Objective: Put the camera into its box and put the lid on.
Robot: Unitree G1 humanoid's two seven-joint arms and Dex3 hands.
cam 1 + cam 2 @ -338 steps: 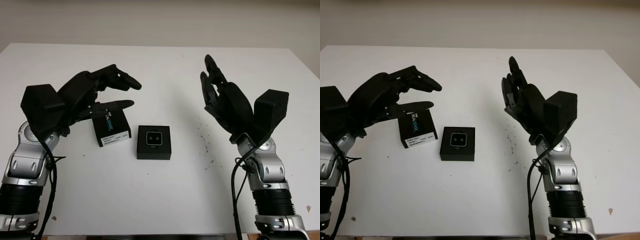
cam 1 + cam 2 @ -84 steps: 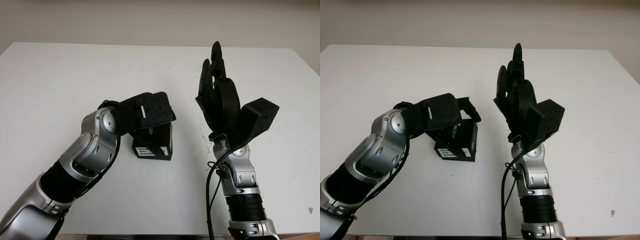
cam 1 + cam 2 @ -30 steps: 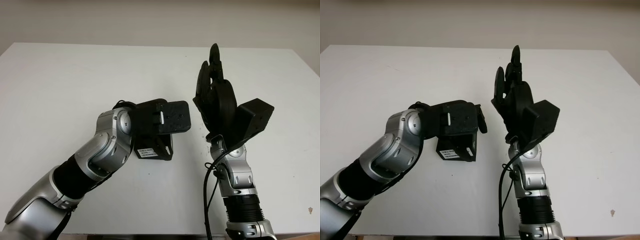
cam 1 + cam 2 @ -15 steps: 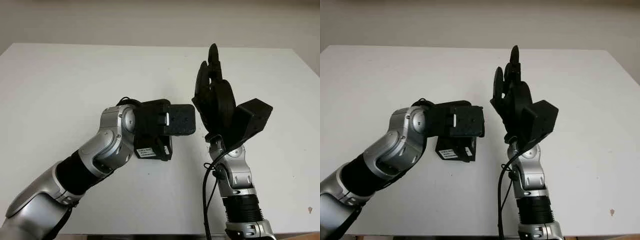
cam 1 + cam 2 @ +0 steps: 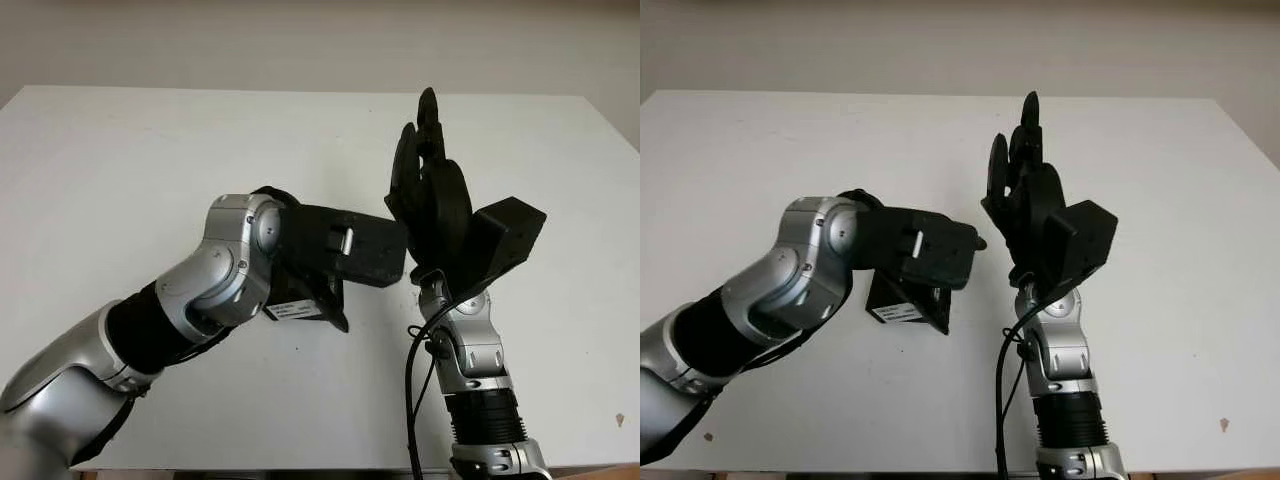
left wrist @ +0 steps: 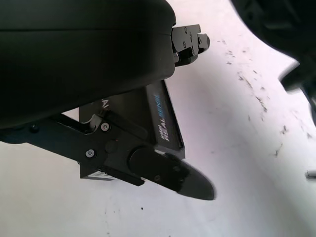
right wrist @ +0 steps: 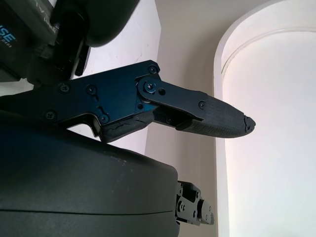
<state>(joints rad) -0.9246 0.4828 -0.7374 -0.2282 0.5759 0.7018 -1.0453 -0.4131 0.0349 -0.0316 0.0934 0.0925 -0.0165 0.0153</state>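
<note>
The black box with its lid (image 5: 298, 306) on stands in the middle of the table, white label facing me, and it looks tipped up on one edge. The camera is hidden inside. My left hand (image 5: 335, 290) reaches over it from the left. In the left wrist view the lid (image 6: 160, 118) with its blue lettering sits between the hand's fingers (image 6: 173, 175), which are spread apart. My right hand (image 5: 430, 185) is held upright just right of the box, open and holding nothing.
The white table (image 5: 150, 160) stretches to the far wall, with its right edge (image 5: 610, 130) nearby. Dark specks (image 6: 256, 111) mark the surface between the box and the right hand. The left wrist block (image 5: 355, 245) hangs close to the right palm.
The left forearm has rolled and its wrist block has swung right, toward the right hand. The box now looks tilted rather than flat. The right hand has barely moved.
</note>
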